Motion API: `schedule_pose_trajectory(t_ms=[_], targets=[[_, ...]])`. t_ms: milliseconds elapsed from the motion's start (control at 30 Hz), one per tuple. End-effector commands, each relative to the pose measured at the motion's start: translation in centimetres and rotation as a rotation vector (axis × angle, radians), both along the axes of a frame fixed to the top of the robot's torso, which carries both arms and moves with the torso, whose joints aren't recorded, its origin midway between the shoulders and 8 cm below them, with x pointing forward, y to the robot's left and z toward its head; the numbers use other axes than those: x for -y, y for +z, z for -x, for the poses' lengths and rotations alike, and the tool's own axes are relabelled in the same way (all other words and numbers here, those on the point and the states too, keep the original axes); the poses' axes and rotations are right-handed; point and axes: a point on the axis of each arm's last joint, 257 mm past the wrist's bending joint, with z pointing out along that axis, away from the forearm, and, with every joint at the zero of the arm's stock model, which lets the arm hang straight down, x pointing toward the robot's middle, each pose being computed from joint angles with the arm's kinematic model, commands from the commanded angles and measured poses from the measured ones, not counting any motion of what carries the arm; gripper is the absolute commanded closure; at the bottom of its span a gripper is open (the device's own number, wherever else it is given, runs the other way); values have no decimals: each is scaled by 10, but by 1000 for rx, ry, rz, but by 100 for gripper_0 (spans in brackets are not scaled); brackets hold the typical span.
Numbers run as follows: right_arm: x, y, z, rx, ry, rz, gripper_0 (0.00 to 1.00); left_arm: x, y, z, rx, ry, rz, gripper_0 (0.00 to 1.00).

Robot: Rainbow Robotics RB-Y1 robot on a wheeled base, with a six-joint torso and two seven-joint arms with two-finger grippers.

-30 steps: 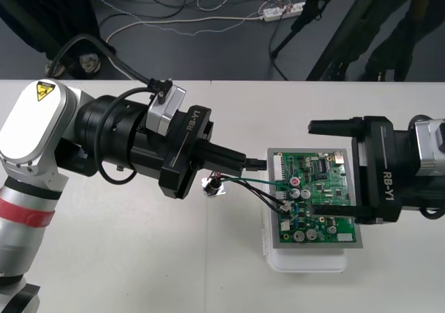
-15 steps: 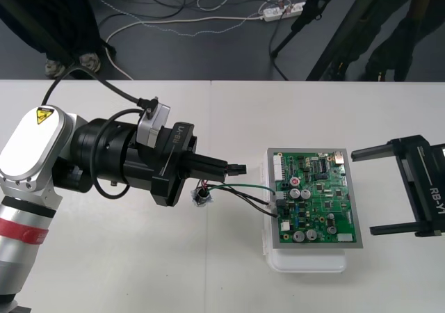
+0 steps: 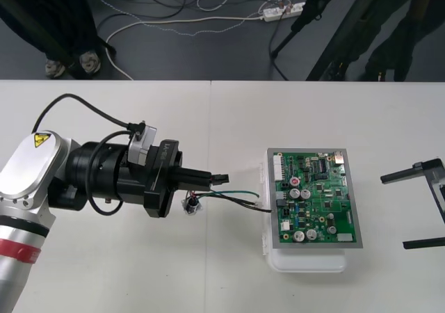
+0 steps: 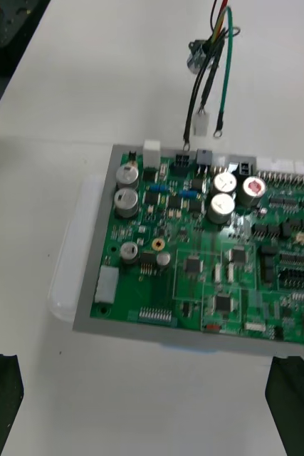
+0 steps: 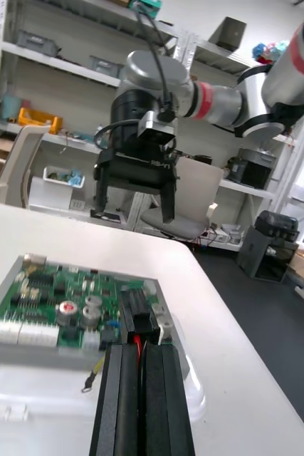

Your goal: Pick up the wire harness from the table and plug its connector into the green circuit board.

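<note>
The green circuit board (image 3: 316,200) sits on its white base (image 3: 306,261) right of centre. My left gripper (image 3: 221,179) hovers to the left of the board, shut on the harness's black plug (image 5: 142,317), with a red wire between the fingers (image 5: 116,399). Below it hang the harness wires (image 3: 233,196) and the round metal socket (image 3: 189,205). Their loose ends (image 4: 203,127) trail to the board's left edge. My right gripper (image 3: 393,212) stands open at the table's right side, clear of the board (image 4: 216,249); across the board (image 5: 59,306), it (image 5: 134,192) faces the left wrist view.
Bare table lies in front of and behind the board. The table's far edge (image 3: 222,81) meets dark floor with cables and a power strip (image 3: 281,10).
My left gripper has drawn back to the left, away from the board, carrying the harness with it. My right gripper has pulled off the board to the right edge.
</note>
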Motion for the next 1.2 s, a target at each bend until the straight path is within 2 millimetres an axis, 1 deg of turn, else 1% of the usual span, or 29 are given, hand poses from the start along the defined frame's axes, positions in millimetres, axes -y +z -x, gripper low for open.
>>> schedule_pose_trajectory(t_ms=[33,100,167,333,567,833,1000,1133,1200], targets=[[30,-8,-1,-33,-66,109,0,-23,-27,-5,95,29,-25,100],[36,-14,-2,-31,-76,139,0,-26,-35,-8,106,42,-29,100],[46,-21,-5,-22,-87,188,0,-30,-48,-11,121,55,-41,100],[60,-29,-11,-8,-119,276,0,-32,-63,-13,157,61,-60,100],[75,-37,-18,-22,-229,383,0,-24,-90,-10,168,47,-58,100],[77,-45,-22,-5,-287,465,0,-18,-110,-13,179,39,-62,100],[74,-54,-31,-5,-323,493,0,-6,-118,-21,202,27,-57,100],[66,-62,-39,-4,-352,504,0,4,-116,-28,202,27,-43,100],[64,-64,-44,8,-354,518,0,7,-115,-29,205,23,-38,100]])
